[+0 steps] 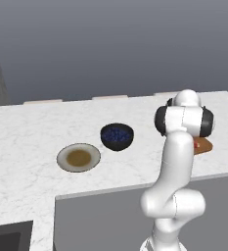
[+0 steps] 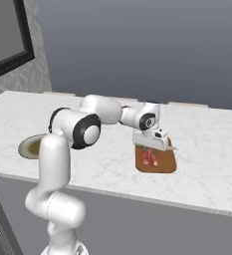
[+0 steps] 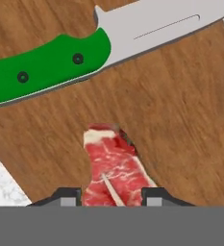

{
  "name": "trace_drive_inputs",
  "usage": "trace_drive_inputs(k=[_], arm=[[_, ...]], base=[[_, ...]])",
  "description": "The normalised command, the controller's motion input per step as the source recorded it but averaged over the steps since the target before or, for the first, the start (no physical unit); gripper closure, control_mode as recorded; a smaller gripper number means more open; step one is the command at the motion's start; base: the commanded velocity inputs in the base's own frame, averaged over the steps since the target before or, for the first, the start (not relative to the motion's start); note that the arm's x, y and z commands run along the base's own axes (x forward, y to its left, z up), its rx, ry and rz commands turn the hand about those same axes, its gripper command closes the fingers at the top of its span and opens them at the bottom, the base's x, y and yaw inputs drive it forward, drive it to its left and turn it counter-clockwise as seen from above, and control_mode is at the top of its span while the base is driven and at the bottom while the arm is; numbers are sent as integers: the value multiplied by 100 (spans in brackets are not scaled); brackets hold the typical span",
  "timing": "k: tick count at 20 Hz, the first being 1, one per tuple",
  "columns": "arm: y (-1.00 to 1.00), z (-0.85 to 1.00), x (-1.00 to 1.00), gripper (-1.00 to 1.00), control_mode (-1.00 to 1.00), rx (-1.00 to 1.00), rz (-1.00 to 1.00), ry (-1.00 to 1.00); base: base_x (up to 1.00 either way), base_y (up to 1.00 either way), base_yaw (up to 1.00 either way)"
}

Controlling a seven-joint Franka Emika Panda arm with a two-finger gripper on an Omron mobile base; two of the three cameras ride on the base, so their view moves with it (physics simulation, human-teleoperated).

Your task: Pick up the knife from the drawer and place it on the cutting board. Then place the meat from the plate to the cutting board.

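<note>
On the reddish-brown wooden cutting board point(image 3: 180, 115), the green-handled knife point(image 3: 51, 67) is lying flat. The hand point(image 3: 111, 194) is straddling the red-pink raw meat point(image 3: 116, 173), fingers narrowly parted, probably to release it.

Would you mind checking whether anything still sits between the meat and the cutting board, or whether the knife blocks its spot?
Nothing visible does. The meat already lies on the cutting board, between the fingertips of the gripper. The knife lies on the same board, apart from the meat, with bare wood between them.
</note>
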Motion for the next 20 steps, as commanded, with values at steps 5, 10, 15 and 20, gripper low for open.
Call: trace_drive_inputs(k=[5, 10, 15, 20], arm=[[8, 0, 0, -100, -100, 0, 0, 0], [18, 30, -13, -100, -100, 0, 0, -9], [65, 60, -42, -100, -100, 0, -5, -13], [76, 65, -57, -100, -100, 0, -9, -16]], base=[[0, 0, 0], [0, 0, 0], [0, 0, 0], [0, 0, 0]])
